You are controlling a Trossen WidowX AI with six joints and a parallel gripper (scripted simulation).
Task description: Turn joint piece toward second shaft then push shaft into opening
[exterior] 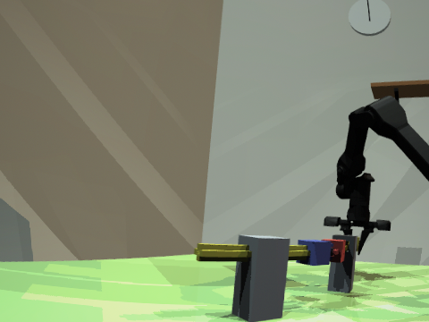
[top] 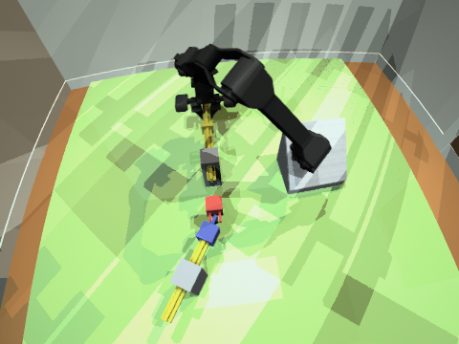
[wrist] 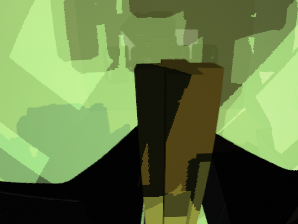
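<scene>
The first yellow shaft (top: 199,252) (exterior: 223,251) passes through its grey block (top: 187,275) (exterior: 268,277) and ends in a blue hinge part (top: 208,233) (exterior: 315,252). The red square joint piece (top: 213,204) (exterior: 338,250) hangs on it, turned roughly toward the second shaft. The second yellow shaft (top: 208,139) (wrist: 192,120) lies through the other grey block (top: 209,155) (exterior: 340,275). Its front end shows just past that block, with a gap to the red piece. My gripper (top: 207,111) (exterior: 355,244) (wrist: 166,128) is shut on the second shaft near its rear end, behind the collar. The fingertips are partly hidden.
The arm's base stands on a pale grey pedestal (top: 325,158), right of the second block. The arm reaches over from there to the shaft's rear. Brown strips (top: 33,205) border the green surface, with walls beyond.
</scene>
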